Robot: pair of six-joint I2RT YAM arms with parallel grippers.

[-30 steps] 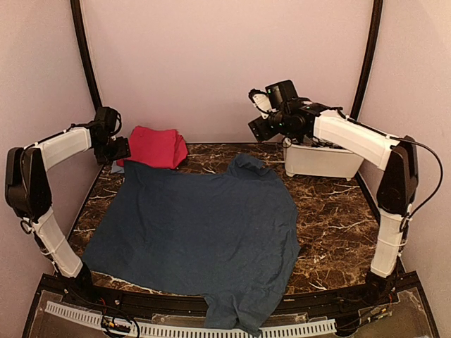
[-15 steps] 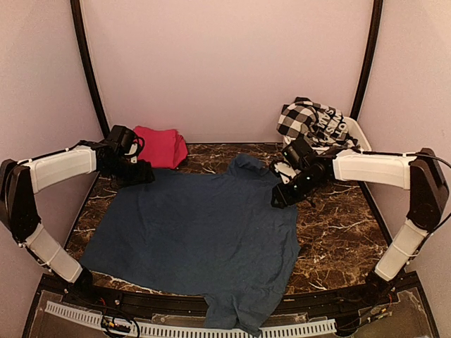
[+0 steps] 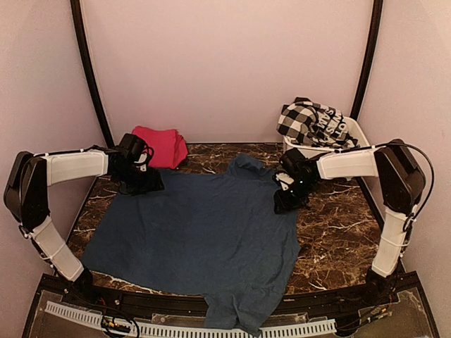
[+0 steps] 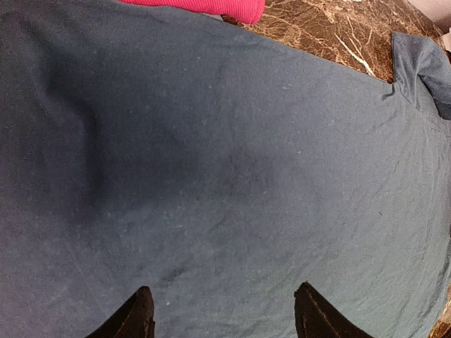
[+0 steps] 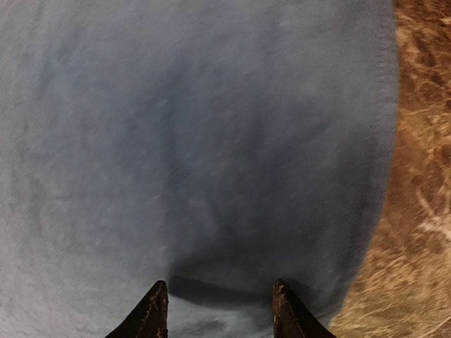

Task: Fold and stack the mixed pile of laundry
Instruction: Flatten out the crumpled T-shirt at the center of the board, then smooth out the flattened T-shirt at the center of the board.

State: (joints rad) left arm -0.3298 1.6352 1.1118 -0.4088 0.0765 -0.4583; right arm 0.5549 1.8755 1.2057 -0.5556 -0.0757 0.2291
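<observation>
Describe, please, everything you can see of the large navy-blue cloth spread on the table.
The navy-blue cloth is soft and matte, lying mostly flat across the marbled table with slight wrinkles. A flap at its far edge is folded, and a near corner hangs over the front edge. Its far-left corner meets the magenta-pink cloth. The left gripper and right gripper are partly open over its far-left and right edges.

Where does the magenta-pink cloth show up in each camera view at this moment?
Top external: the magenta-pink cloth lies upper left of centre, just beyond the far-left corner of the navy-blue sheet.
Left wrist: a thin pink strip along the top edge.
Right wrist: not in it.
Shared landmark: the navy-blue sheet, which fills most of both wrist views.
</observation>
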